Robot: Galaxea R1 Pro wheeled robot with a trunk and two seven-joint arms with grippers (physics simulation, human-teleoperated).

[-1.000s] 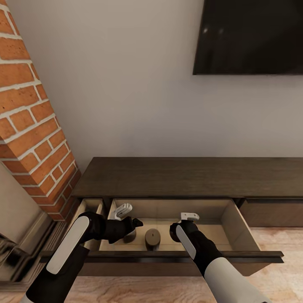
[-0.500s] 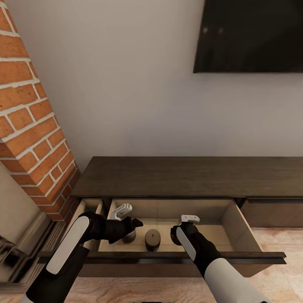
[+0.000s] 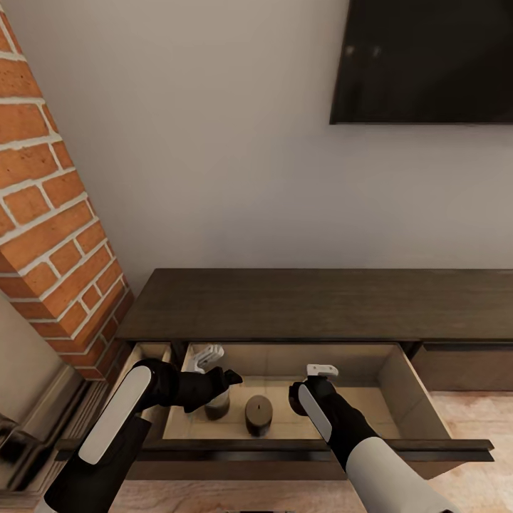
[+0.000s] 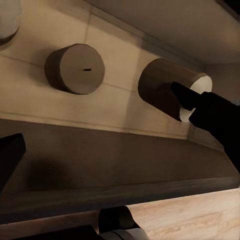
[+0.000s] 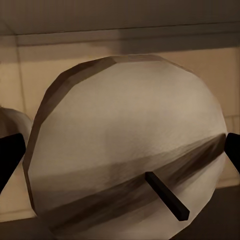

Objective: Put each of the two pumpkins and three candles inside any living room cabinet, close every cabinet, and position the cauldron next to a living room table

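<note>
— How are the arms set?
— Both reach down into the cabinet's open drawer. The left gripper hangs above one candle, jaws apart. The right gripper holds a second candle between its fingers, closed on it over the drawer floor.
— How many candles?
— Three: the held one, the one under the left gripper, and a third candle standing between the two grippers, upright on the drawer floor.
— Anything else?
— A dark television on the wall and a brick fireplace at the left.
</note>
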